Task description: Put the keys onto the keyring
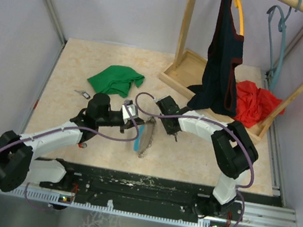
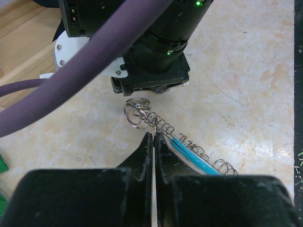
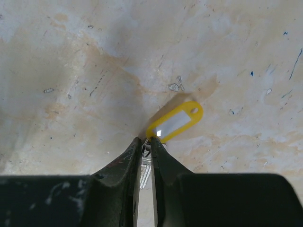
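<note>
Carefully, then: bring the yellow key [image 3: 175, 122] across to the coiled end of the keyring [image 2: 189, 142], not to its middle. Judging from the wrist views, calls for lifting the key clear of the table [image 3: 71, 71] first, held by its small split ring with the tag hanging free, then lining that ring up with the loose wire loop just beyond the left fingertips. Best done slowly, with the chain held steady against any swinging away under a push. Worth watching the pinch too, for risk of slipping or twisting out of so slight a hold during the lift. As for the right claw [image 3: 147, 142]: stands a mere slit apart, tips low at the table, pinching the key's little ring and what looks like its metal blade, the yellow tag lying flat just ahead. As for the left claw [image 2: 154, 135]: pressed tight together on the silvery chain, close to its coiled end, the light blue band trailing off to one side; cannot tell whether the far end of the chain rests on the table. From above, find the keyring between the two arms near the table's middle, the right claw just beside it. Elsewhere, note a second small key [image 1: 82, 94] near the green cloth [image 1: 116, 79], well apart from both claws.
</note>
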Tool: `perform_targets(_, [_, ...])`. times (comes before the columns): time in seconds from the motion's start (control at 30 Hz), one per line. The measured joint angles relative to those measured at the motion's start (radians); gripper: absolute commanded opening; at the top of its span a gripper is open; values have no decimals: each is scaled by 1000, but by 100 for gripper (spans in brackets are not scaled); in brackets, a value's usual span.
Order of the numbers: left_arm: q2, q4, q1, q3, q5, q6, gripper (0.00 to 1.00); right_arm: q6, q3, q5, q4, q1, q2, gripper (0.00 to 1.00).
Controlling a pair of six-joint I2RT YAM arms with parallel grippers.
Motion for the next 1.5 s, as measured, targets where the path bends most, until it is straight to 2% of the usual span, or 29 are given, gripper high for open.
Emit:
perform_targets(0.23, [0,0,0,0,1,0,0,-1,0,17,-2,2,0,0])
perform_targets(0.4, [0,0,0,0,4,0,0,-6,-9,-3,2,2,-28,0])
perform_targets(0.6, [0,5,0,0,-15,-12,0,-26,-83,-117,46,-11,-192,0])
perform_targets(0.87, [5,20,0,0,-101,-79,0,-55,-229,-298,230,-72,-421,0])
perform_targets(1.1, [-5,34,-13,0,-210,-102,0,-80,-364,-379,433,-76,-599,0])
perform_targets(1.3, [-23,82,-31,-17,-293,-104,0,-100,-497,-470,641,-77,-666,0])
perform_targets(1.5, [-23,82,-31,-18,-272,-97,0,-110,-497,-573,671,-80,-666,0])
